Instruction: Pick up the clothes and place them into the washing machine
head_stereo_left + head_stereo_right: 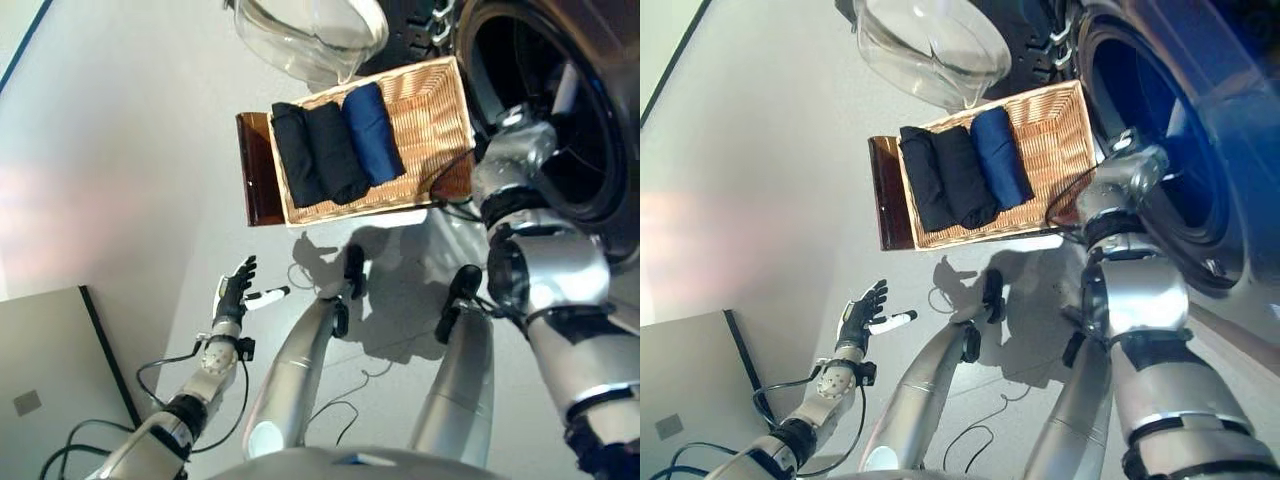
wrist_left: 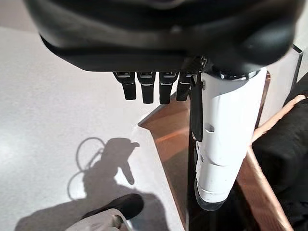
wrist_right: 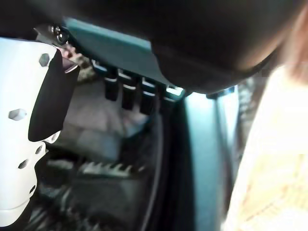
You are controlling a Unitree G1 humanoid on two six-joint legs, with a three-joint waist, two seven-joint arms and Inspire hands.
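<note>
My right hand [image 3: 144, 53] is reaching into the mouth of the washing machine [image 1: 545, 110], which stands at the far right, so that whatever goes in lands well inside the drum and not on the rim. From my head only the silver wrist shows at the dark opening; the hand itself is hidden there. The right wrist view alone shows it: fingers straight and pointing down, white-covered thumb set apart, nothing between them, and past them something pale inside the drum that may be cloth, though I cannot be sure. The clothes I can name for certain are three folded pieces, two black [image 1: 318, 152] and one blue [image 1: 374, 132], lying side by side in the wicker basket [image 1: 435, 110]. It sits on a brown stool [image 1: 260, 170] just left of the machine's mouth, I judge so that each carry is short. My left hand [image 1: 236, 290] hangs low at the near left, well apart from the basket, fingers spread and holding nothing. Its wrist view adds the stool's edge and a fold of black cloth seen from close. The machine's clear door [image 1: 305, 35] stands open at the far side.
</note>
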